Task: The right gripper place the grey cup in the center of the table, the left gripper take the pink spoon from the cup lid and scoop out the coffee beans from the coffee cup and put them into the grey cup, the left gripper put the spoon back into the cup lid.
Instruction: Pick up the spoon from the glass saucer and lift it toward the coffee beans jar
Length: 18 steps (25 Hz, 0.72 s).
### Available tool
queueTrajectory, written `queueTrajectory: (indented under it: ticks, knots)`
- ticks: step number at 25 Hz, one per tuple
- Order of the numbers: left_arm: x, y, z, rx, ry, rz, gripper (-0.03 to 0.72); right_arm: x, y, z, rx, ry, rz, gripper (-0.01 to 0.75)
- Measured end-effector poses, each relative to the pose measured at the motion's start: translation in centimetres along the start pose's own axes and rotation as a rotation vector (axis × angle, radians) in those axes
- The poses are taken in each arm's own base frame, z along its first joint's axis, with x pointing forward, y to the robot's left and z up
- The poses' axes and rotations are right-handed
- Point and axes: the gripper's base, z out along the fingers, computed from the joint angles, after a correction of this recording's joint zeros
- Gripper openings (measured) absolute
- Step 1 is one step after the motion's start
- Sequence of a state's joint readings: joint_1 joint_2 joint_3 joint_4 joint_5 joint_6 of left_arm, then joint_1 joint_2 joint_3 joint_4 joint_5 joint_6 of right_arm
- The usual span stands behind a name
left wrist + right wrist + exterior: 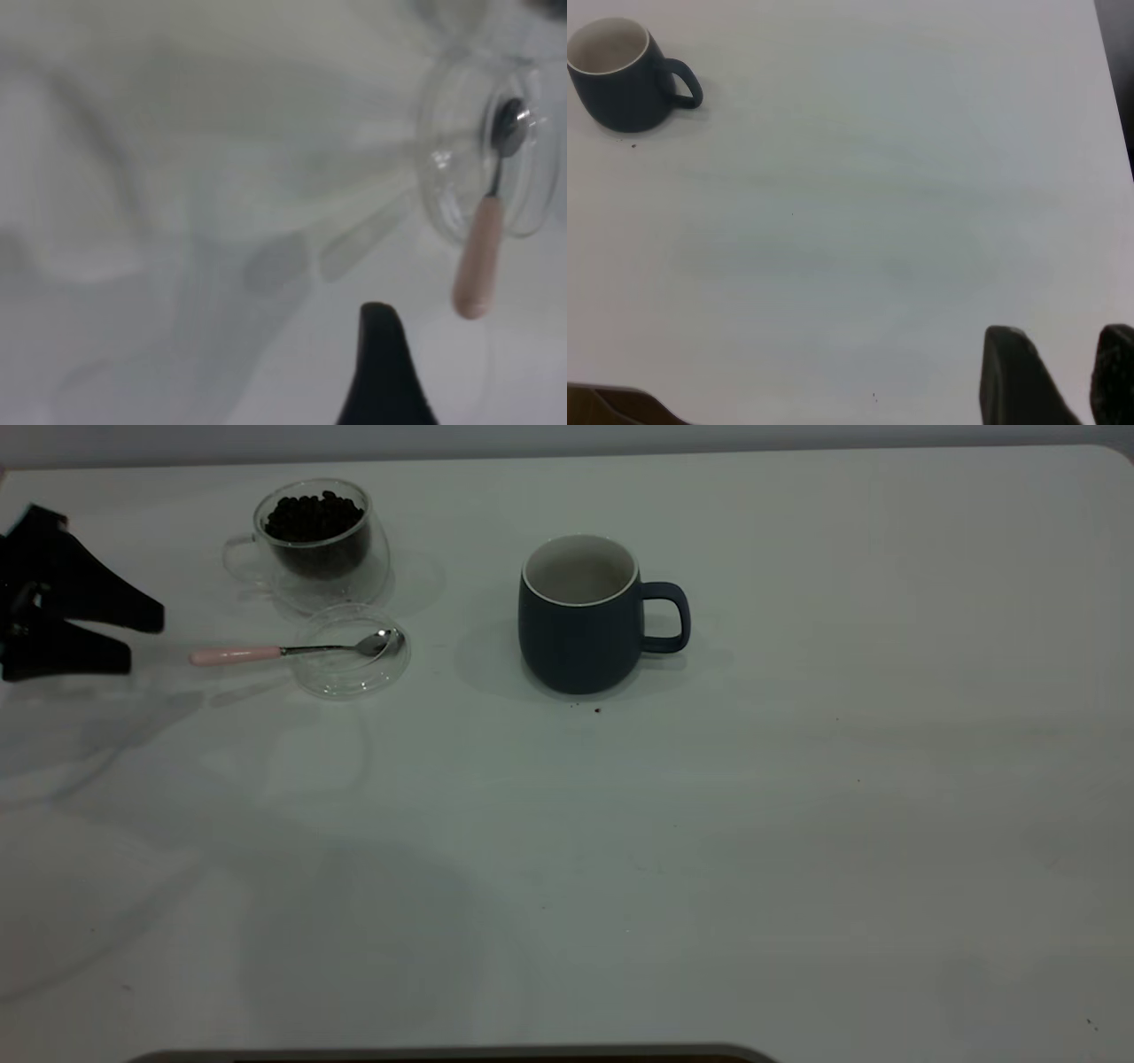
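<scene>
so the grey cup (pixel 580 615) is already parked mid-table, we're at the spoon pickup now. left gripper (pixel 133 636) hangs with its jaws spread, the pink spoon (pixel 266 653) handle just ahead of its tips, bowl resting in the cup lid (pixel 353 677). Next it needs to slide forward and pinch the handle
</scene>
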<state>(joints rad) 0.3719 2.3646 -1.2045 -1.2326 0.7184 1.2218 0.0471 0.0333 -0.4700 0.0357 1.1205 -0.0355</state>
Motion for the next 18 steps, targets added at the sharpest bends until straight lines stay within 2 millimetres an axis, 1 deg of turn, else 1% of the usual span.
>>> queueTrajectory:
  ticks: [4,11,15,18]
  knots:
    - [0.4,0.5,0.7,0.001,0.007,-0.018,0.588,0.0,0.0,0.0,0.0,0.0,0.0,0.244]
    - [0.8,1.5,2.3,0.038,-0.035,-0.07,0.587,0.0,0.0,0.0,0.0,0.0,0.0,0.243]
    - [1.0,1.3,3.2,0.051,-0.034,-0.058,0.587,0.0,0.0,0.0,0.0,0.0,0.0,0.243]
    - [1.2,0.7,4.1,0.058,-0.024,-0.035,0.587,0.0,0.0,0.0,0.0,0.0,0.0,0.243]
